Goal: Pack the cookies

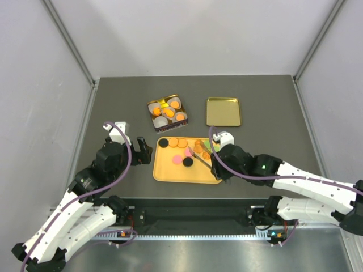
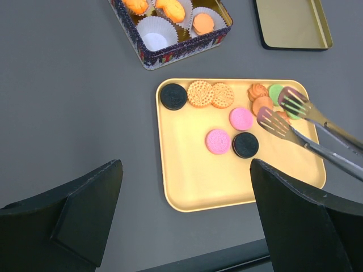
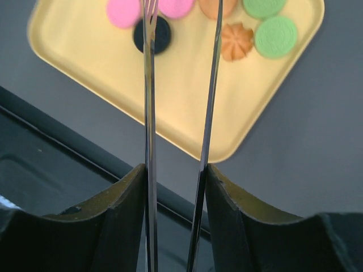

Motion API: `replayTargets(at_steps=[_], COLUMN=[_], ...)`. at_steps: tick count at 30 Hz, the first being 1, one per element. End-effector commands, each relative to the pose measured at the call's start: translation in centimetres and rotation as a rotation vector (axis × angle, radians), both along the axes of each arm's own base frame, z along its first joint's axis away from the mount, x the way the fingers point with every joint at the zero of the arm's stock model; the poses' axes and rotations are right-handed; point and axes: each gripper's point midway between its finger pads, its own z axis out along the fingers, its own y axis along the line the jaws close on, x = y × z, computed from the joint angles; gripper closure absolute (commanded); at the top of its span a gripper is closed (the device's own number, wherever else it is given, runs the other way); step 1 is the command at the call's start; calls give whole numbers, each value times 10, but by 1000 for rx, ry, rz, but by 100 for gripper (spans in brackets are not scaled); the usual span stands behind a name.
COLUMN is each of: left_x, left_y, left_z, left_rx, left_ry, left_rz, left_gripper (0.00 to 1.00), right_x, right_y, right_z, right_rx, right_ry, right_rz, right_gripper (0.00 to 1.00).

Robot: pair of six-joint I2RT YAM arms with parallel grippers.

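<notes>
Soft even overhead light, faint shadows, bright glints on the tongs (image 3: 148,85)

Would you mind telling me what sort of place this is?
Probably a robot lab test cell: bare white panels enclose a grey table, the right gripper holds tongs, and cookies lie staged on a yellow tray.

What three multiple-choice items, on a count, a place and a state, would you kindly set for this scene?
1. How many black cookies lie on the yellow tray? A one; B two; C four.
2. Where is the gold lid? A on the table, right of the tin; B closing the tin; C on the tray.
3. The right gripper's jaws are: A open, empty; B shut on metal tongs; C shut on a cookie.
Key: 1B, one at a corner, one mid-tray; 2A, it lies apart from the tin; 3B, the tongs' arms sit pinched between them.
</notes>
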Motion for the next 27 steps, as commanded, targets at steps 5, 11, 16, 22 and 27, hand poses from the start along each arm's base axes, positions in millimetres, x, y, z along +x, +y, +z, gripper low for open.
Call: replayTargets(at_steps=[5,11,16,22,27], left_x=[2,2,2,2,2], left_y=[-2,-1,-1,-1,-1], left_z=[3,3,3,3,3], left_rx=[-5,-6,-6,-5,-5], left_ry=[-11,-13,-13,-12,-12], left_rz=[-3,1,1,1,1], left_gripper=[1,1,1,1,1], right_x=[-9,-17,-21,-27,-32], right_y=[-5,9,11,20,29], right_z=[-14,-6,-3,-2,-2], right_rx=[14,39,57,66,60], right_ry=[21,10,8,12,12], right_rz=[-38,-18,-22,-3,15], right_gripper=[57,57,58,57,57])
